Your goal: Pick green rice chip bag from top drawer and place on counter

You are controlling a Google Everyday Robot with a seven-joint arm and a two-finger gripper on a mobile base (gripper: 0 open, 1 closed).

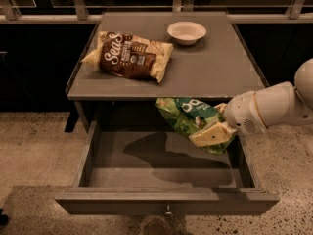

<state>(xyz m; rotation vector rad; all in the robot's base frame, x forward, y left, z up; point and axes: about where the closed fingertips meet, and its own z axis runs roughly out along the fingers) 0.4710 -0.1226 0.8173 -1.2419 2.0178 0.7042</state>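
Observation:
The green rice chip bag (188, 117) is crinkled and glossy with white lettering. My gripper (211, 133) is shut on it and holds it in the air above the right side of the open top drawer (161, 173), just below the counter's front edge. The white arm comes in from the right. The drawer is pulled out, with a small metal knob on its front panel. The counter (215, 67) is a dark grey tabletop above the drawer.
A larger brown-and-cream chip bag (128, 56) lies on the counter's left half. A small white bowl (187, 32) stands at the back of the counter. Metal railings run behind. The floor is speckled stone.

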